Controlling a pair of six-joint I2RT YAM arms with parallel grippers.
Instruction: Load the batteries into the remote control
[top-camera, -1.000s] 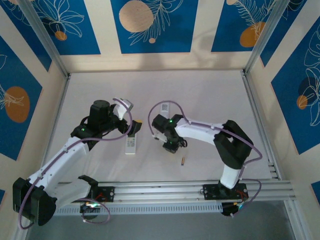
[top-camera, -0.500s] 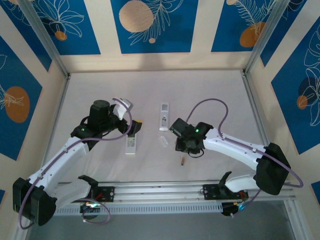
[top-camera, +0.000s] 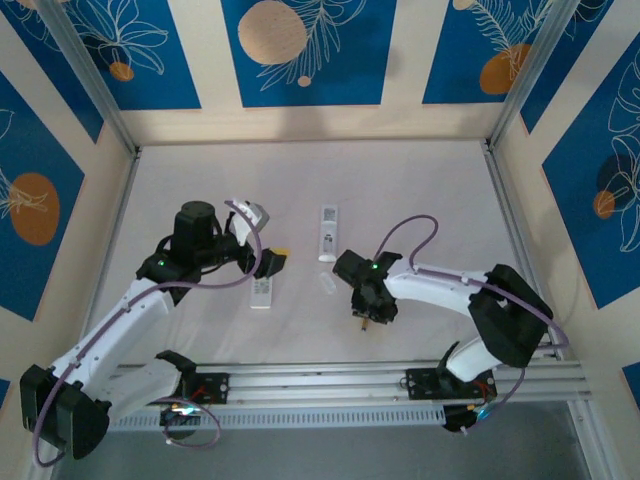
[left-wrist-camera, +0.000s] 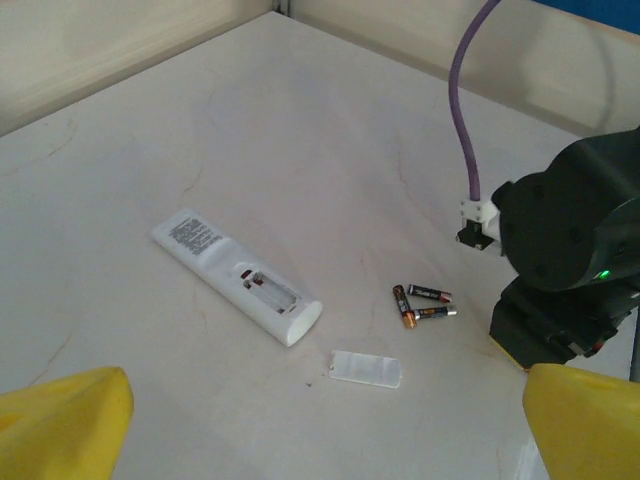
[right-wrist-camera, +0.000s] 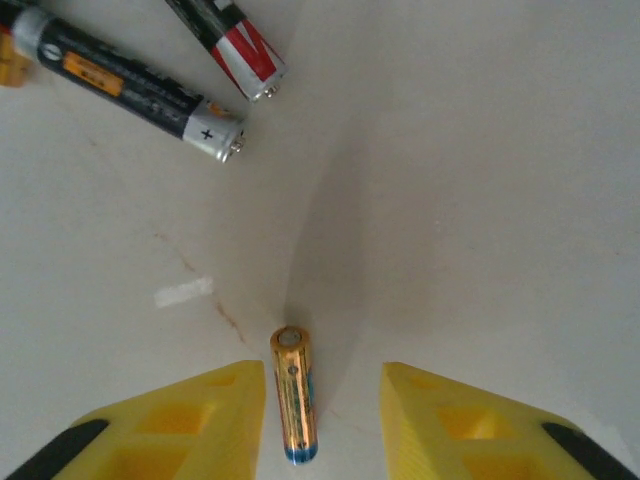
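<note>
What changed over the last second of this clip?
The right gripper shifted right and toward the near edge, dropping over the gold battery, fingers open either side, nothing gripped. The left gripper, open, the open remote and the second remote stayed put.

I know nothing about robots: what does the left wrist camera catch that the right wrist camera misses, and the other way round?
Left wrist view: a white remote lying with its battery bay open, its loose cover near it, and the black wrist of the right arm.
Right wrist view: a gold battery lying between the yellow fingers of the right gripper, with a gap on each side.
Shared: the dark batteries lying on the pale table.
</note>
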